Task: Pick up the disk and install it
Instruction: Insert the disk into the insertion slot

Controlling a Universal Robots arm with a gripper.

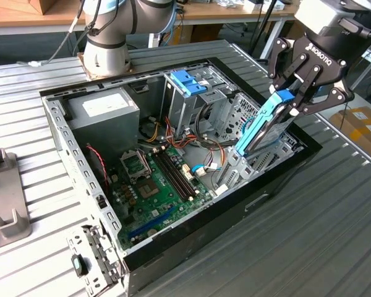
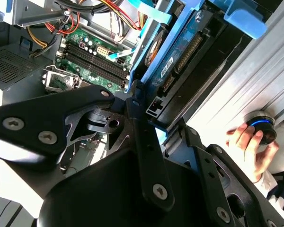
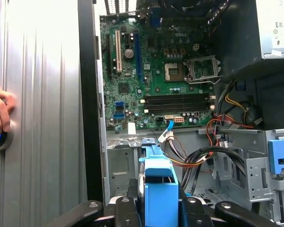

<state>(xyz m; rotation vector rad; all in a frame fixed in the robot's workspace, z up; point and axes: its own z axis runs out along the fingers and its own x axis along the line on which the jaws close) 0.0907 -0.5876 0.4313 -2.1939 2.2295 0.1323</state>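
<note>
from my desk i see the gripper (image 1: 289,102) pinching the upper end of the disk (image 1: 260,130). in the first wrist view its black fingers (image 3: 125,210) press against both sides of the bright blue end tab (image 3: 158,189).

the disk hangs steeply tilted. its tab end stands above the rim of the open computer case (image 1: 62,133). its lower end is down inside, at the metal drive bay (image 1: 232,164) along the case wall on the exterior view's right. i cannot tell whether that lower end sits in the bay or only touches it. in the second wrist view the drive's connector edge and one blue side rail run up away from the jaws.

the case lies on its side on a ribbed metal table (image 1: 309,247). inside are the green motherboard (image 1: 164,182), with its cpu socket (image 3: 201,68) bare, and the grey power supply (image 1: 105,111) at the far corner. a tall drive cage (image 1: 179,108) topped by a blue latch (image 1: 187,81) stands near the middle (well apart from the held disk).

the arm's base (image 1: 108,52) stands on the table behind the case. a grey fixture (image 1: 3,198) lies at the exterior view's left. beside the case a person's hand (image 2: 248,142) rests on a round knob (image 2: 261,126) with a blue ring.
</note>
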